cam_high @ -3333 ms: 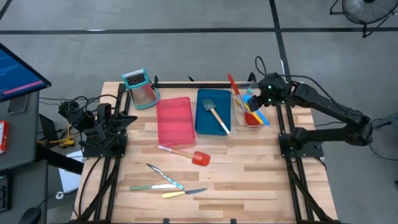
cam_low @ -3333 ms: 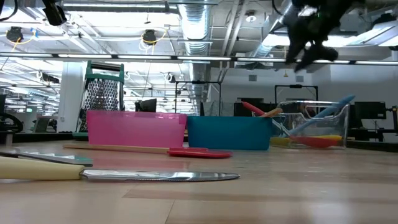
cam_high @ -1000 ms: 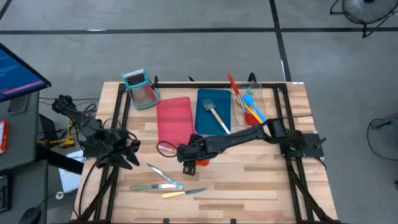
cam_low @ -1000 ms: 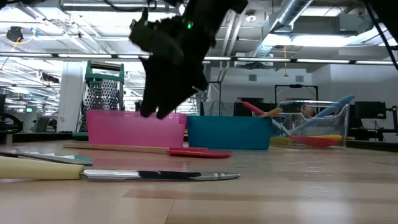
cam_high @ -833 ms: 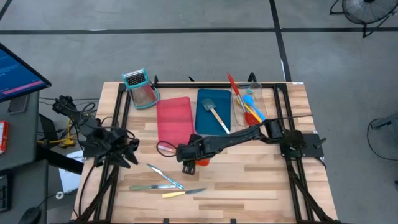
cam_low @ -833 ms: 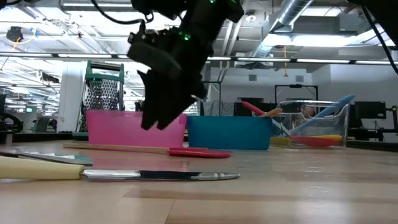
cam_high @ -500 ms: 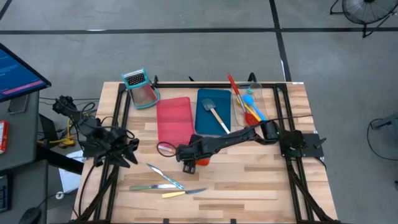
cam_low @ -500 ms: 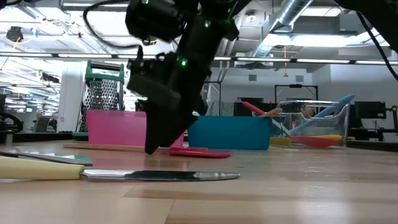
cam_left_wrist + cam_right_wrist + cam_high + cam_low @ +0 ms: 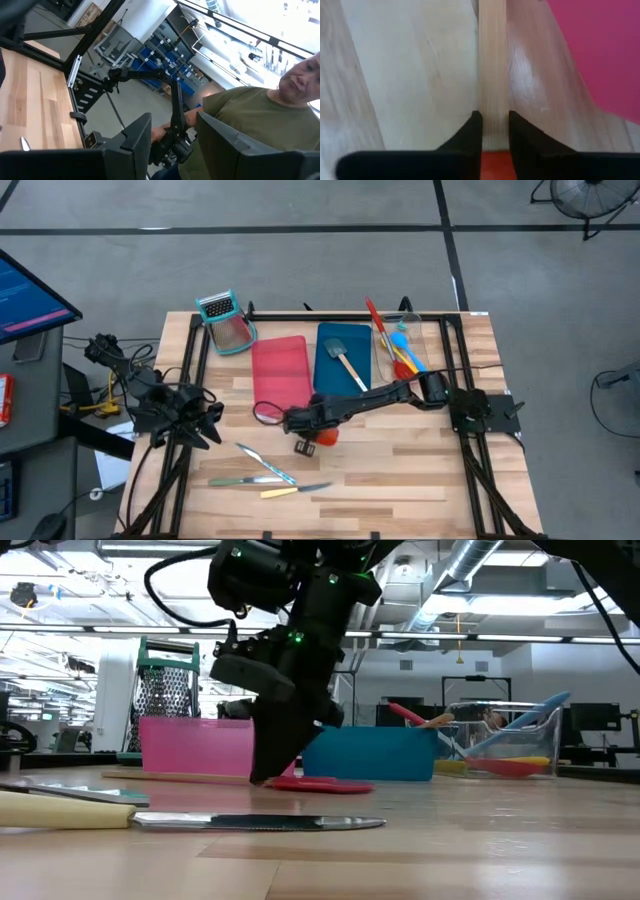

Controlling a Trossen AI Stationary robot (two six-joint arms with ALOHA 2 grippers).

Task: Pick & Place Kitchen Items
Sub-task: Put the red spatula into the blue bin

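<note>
A red spatula (image 9: 322, 436) with a wooden handle lies flat on the table in front of the pink tray (image 9: 279, 373). My right gripper (image 9: 291, 420) is down at the table, shut on that handle; it also shows in the low view (image 9: 265, 778). My left gripper (image 9: 172, 145) is open and empty, above the table's left side (image 9: 185, 420). Three slim knives (image 9: 265, 470) lie near the front left. A grey spatula (image 9: 348, 365) lies in the blue tray. Red, yellow and blue spoons (image 9: 400, 350) lie in the clear tray. My right gripper pinches the red spatula's wooden handle (image 9: 493, 100) between its two fingers, close to the red head (image 9: 495, 161). The fingers (image 9: 470, 135) come from above, slanting down, and lie across the handle. The spatula lies flat on the table (image 9: 320, 785).
A teal-framed grater (image 9: 225, 320) stands at the far left. The pink, blue (image 9: 345, 345) and clear trays (image 9: 412, 375) stand in a row along the far side. A person in a green shirt (image 9: 250, 130) shows beyond the table in the left wrist view.
My right gripper has gone down from above the clear tray onto the red spatula's handle at the table top, shifting far to the left and toward the near edge. The spatula has stayed where it was. My left arm has moved too.
</note>
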